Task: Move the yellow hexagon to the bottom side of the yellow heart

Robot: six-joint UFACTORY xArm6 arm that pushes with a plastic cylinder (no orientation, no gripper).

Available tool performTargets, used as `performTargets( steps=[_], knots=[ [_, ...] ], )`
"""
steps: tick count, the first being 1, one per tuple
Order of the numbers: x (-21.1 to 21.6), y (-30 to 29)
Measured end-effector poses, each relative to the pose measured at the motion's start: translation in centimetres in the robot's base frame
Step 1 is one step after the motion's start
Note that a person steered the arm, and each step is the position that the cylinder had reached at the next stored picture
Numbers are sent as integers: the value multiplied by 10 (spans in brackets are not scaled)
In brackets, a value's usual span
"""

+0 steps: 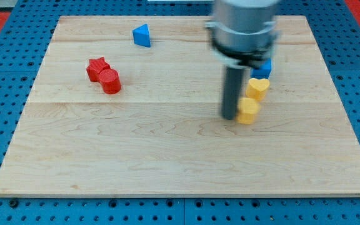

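The yellow hexagon [249, 111] sits on the right half of the wooden tabletop [167, 156], roughly level with the board's middle. It lies flat with no clear long axis, and which way its corners face is too small to make out. Just above it toward the view's top, touching or nearly so, is the yellow heart [259, 87]; I cannot tell which way the heart's point faces. The tool is a plain dark rod with nothing to open or close and no hold on anything; its lower end, my tip [230, 117], rests right against the hexagon's left side. Behind the heart, partly hidden by the arm's grey body, a blue block [265, 69] peeks out. Well apart on the left are a red star [97, 67] touching a red cylinder [110, 82], and near the top a blue triangle [142, 35]
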State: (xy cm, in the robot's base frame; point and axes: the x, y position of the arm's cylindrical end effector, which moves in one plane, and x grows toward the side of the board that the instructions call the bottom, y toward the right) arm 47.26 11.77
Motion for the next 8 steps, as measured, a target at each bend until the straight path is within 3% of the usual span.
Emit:
performTargets(
  steps=[1,2,3,4,5,6,7,8],
  knots=[
    [-1,17],
    [25,-34],
    [58,71],
    [25,136],
    [-12,117],
    [-22,87],
    [3,72],
    [17,108]
  ],
)
